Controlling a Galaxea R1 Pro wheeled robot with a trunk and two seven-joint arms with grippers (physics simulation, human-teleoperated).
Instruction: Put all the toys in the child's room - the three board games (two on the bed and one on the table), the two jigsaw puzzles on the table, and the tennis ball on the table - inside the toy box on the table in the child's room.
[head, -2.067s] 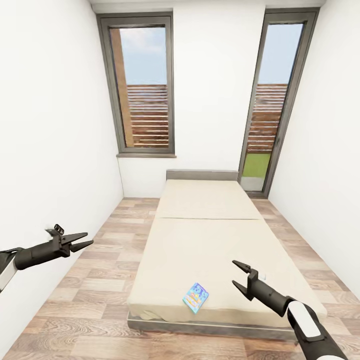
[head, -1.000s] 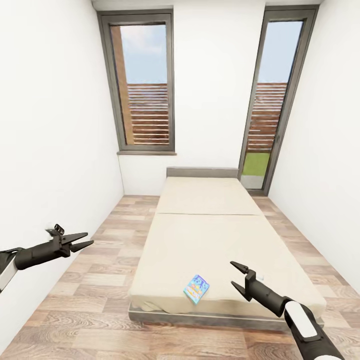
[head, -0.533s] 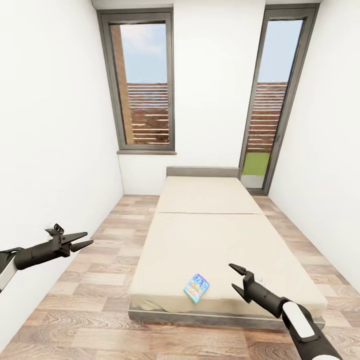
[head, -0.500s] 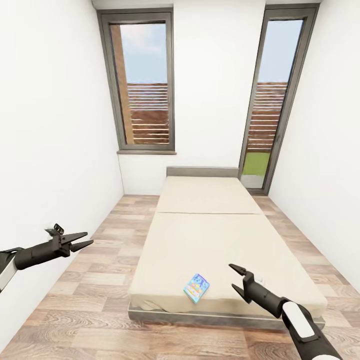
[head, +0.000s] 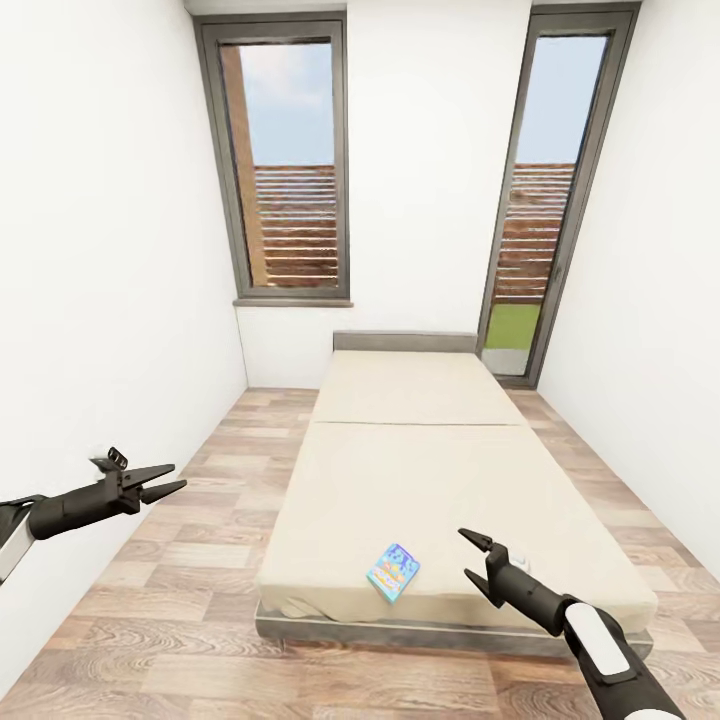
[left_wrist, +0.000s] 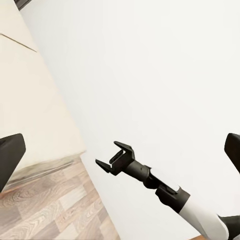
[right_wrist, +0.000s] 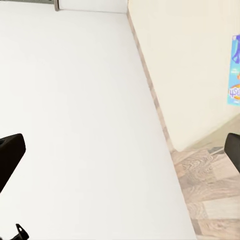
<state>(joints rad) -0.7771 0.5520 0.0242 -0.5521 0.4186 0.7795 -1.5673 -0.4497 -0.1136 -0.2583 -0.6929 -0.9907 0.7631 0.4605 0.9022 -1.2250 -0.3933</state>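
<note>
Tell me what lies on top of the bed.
One colourful board game lies flat on the bed, near its foot edge. The mattress looks otherwise bare. Underneath the game is hidden.

Head camera looks down from the foot of the bed (head: 420, 470) toward 12 o'clock; both wrist cameras share the bed (left_wrist: 30, 100) (right_wrist: 195, 65).

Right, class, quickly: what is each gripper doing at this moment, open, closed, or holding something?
Left gripper: open, holding nothing, out over the floor.
Right gripper: open, holding nothing, near the foot of the bed.
</note>
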